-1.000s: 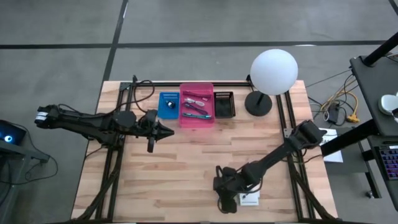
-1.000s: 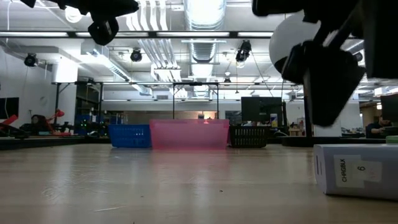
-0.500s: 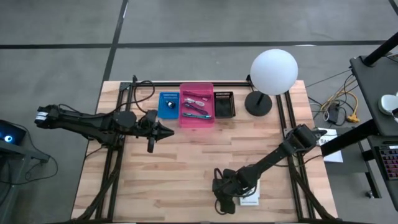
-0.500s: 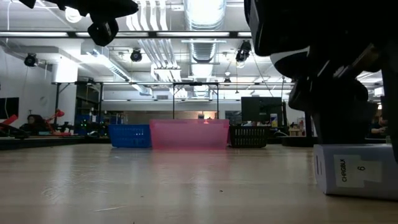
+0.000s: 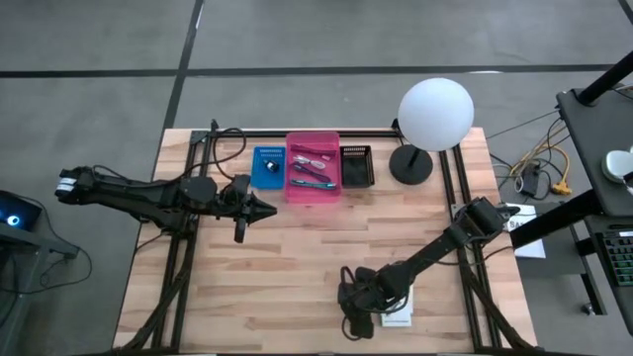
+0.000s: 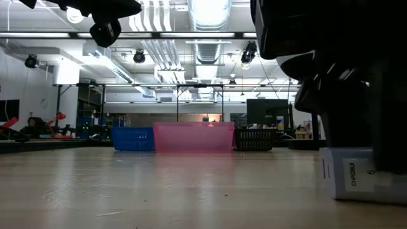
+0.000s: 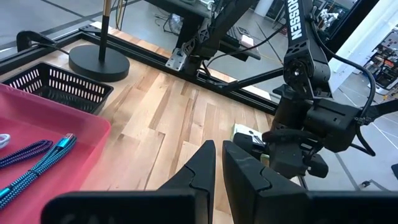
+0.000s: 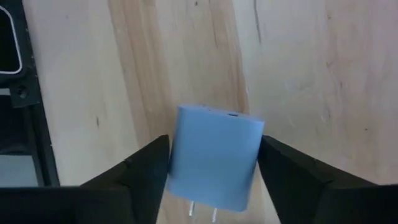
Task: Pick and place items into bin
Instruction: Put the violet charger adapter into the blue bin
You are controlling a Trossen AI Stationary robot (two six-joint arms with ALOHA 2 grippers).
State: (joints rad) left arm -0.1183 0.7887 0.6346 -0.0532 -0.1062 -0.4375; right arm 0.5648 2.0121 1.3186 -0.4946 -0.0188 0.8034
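Charger block (image 8: 214,158): a grey-blue, box-shaped plug adapter with two metal prongs showing at one end, lying flat on the wooden table (image 5: 297,257) near its front edge, right of centre. In the low view the same item reads as a pale block printed with lettering and a "6" (image 6: 356,181).

Right gripper (image 8: 211,163): positioned directly over the block, fingers spread, one on each side of the body. No contact is visible.

Handling, as judged from its form: rigid casing, light, smooth flat faces that may slip under a weak pinch. Grip across the two broad parallel sides at mid-body, clear of the prongs. Not fragile.

Destination: three bins stand in a row at the table's far edge, well apart from the block; the pink bin (image 5: 313,183) in the middle already holds items.

Left gripper (image 7: 217,163): hangs above the table just in front of the bins, fingers nearly together, holding nothing.
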